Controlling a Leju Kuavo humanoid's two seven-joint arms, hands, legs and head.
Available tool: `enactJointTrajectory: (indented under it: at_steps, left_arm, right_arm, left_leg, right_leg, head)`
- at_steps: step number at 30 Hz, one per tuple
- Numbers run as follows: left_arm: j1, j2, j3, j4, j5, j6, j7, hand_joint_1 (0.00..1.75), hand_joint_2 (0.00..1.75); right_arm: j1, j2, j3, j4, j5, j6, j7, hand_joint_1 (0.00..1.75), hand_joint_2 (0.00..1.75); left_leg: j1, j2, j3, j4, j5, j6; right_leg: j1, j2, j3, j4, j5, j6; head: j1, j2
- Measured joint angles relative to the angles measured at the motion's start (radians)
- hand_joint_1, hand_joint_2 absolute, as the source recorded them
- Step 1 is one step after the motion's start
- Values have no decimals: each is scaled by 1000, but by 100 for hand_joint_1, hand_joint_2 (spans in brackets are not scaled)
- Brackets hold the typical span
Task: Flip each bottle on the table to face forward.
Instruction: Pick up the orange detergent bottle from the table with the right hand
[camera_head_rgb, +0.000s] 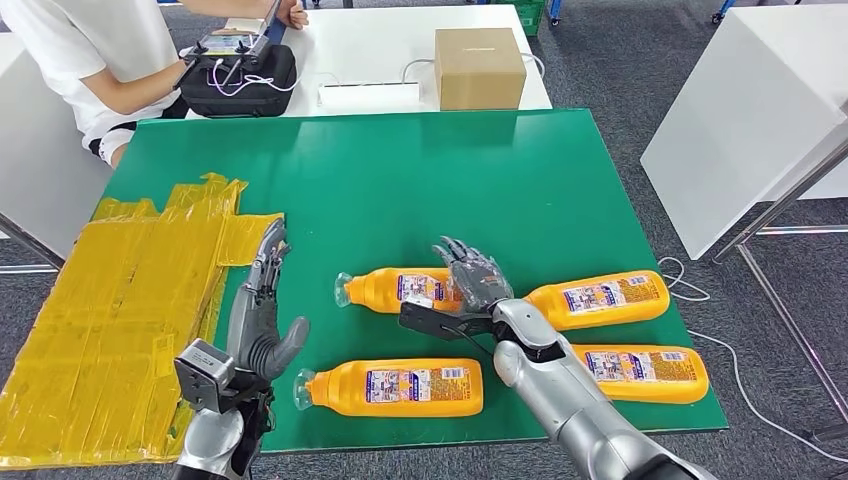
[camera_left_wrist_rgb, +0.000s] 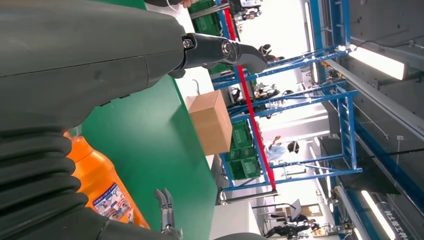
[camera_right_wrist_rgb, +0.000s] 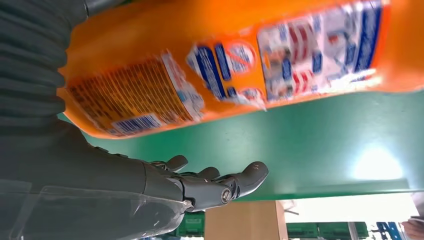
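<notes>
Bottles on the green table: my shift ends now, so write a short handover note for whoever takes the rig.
Left hand: open, hovering by the yellow taped sheet, holding nothing.
Right hand: fingers spread over the far-left bottle; grip unclear.
Four orange bottles lie flat on the green table: far-left, far-right, near-left, near-right.
Done: cannot tell which are already flipped.
Left: check each label, flip the rest.

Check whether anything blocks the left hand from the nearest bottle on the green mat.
Nothing visible does. The left hand hovers open beside the near-left bottle, whose clear cap points toward it, with bare green mat between them. The right hand is at the bottle behind, out of that path.
</notes>
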Motion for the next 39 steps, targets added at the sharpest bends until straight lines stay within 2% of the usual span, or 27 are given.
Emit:
enactJointTrajectory:
  at_steps: [9, 16, 18, 20, 21, 22, 35, 39]
  left_arm:
    - [-1, 0, 0, 5, 5, -1, -1, 0, 175]
    - [-15, 0, -4, 23, 34, -4, -13, 0, 175]
    - [-22, 0, -7, 30, 40, -2, -16, 0, 175]
    - [-27, 0, -10, 36, 46, 0, -18, 0, 175]
    - [-31, 0, -12, 40, 50, 1, -20, 0, 175]
    - [-33, 0, -13, 44, 54, 2, -21, 0, 175]
    - [-40, 0, -24, 72, 70, 10, -31, 0, 175]
    - [-40, 0, -26, 72, 71, 15, -31, 0, 175]
  right_arm:
    - [-10, 2, 1, 30, 2, 11, -2, 0, 175]
    - [-89, 2, 41, 132, 1, 122, -60, 0, 175]
    - [-116, 3, 54, 163, -3, 148, -72, 72, 175]
    - [-142, 4, 69, 193, -9, 170, -79, 159, 175]
    - [-157, 6, 78, 211, -14, 181, -82, 170, 175]
    - [-171, 6, 88, 228, -19, 189, -83, 175, 175]
    - [-237, 14, 146, 341, -71, 194, -83, 175, 175]
    - [-240, 18, 149, 350, -74, 155, -60, 175, 175]
  left_leg:
    - [0, 0, 0, 0, 0, 0]
    - [0, 0, 0, 0, 0, 0]
    - [0, 0, 1, 0, 0, 0]
    - [0, 0, 1, 0, 0, 0]
    - [0, 0, 2, 0, 0, 0]
    - [0, 0, 2, 0, 0, 0]
    - [0, 0, 3, 0, 0, 0]
    - [0, 0, 3, 0, 0, 0]
  right_leg:
    - [0, 0, 0, 0, 0, 0]
    - [0, 0, 0, 0, 0, 0]
    - [0, 0, 1, 0, 0, 0]
    - [0, 0, 1, 0, 0, 0]
    - [0, 0, 1, 0, 0, 0]
    - [0, 0, 2, 0, 0, 0]
    - [0, 0, 2, 0, 0, 0]
    - [0, 0, 3, 0, 0, 0]
  head:
    - [0, 0]
    - [0, 0]
    - [0, 0]
    - [0, 0]
    - [0, 0]
    - [0, 0]
    - [0, 0]
    - [0, 0]
